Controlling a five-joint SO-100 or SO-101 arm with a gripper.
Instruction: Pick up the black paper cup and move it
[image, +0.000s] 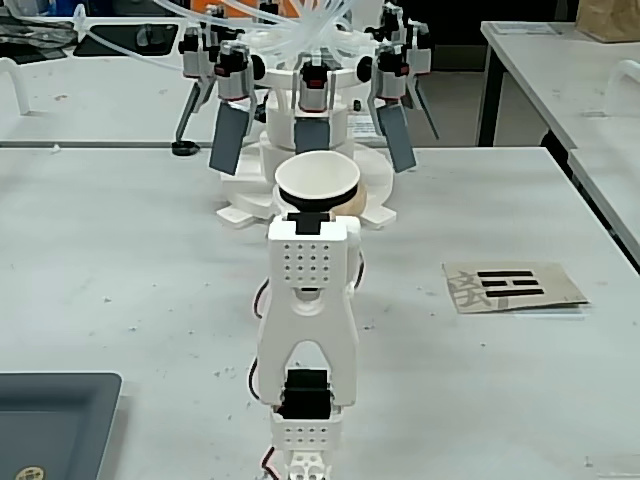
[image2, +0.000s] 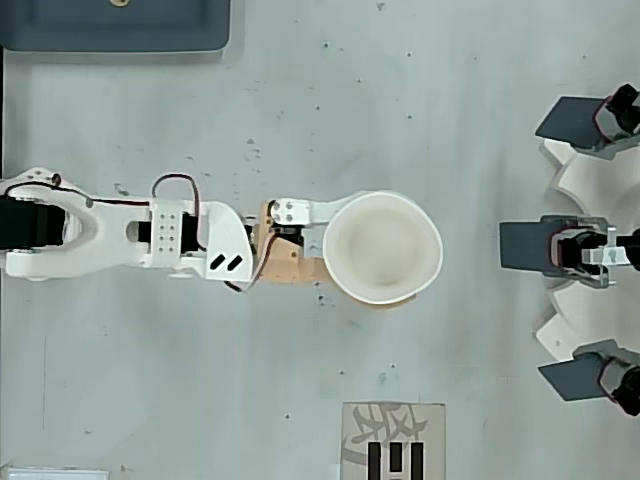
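The black paper cup (image2: 382, 248) shows its white inside and white rim from above in the overhead view. In the fixed view the cup (image: 317, 178) stands upright just beyond the top of the white arm (image: 310, 300), with only a sliver of black wall under the rim. My gripper (image2: 372, 252) is shut on the cup: a white finger (image2: 310, 211) runs along one side, and a tan finger (image2: 298, 268) runs along the other and passes under the rim. The fingertips themselves are hidden by the cup. I cannot tell whether the cup's base touches the table.
A white machine (image: 312, 130) with several grey paddles (image2: 525, 245) stands just beyond the cup. A paper card with black marks (image: 512, 286) lies on the table to the right in the fixed view. A dark grey tray (image: 50, 420) sits beside the arm's base.
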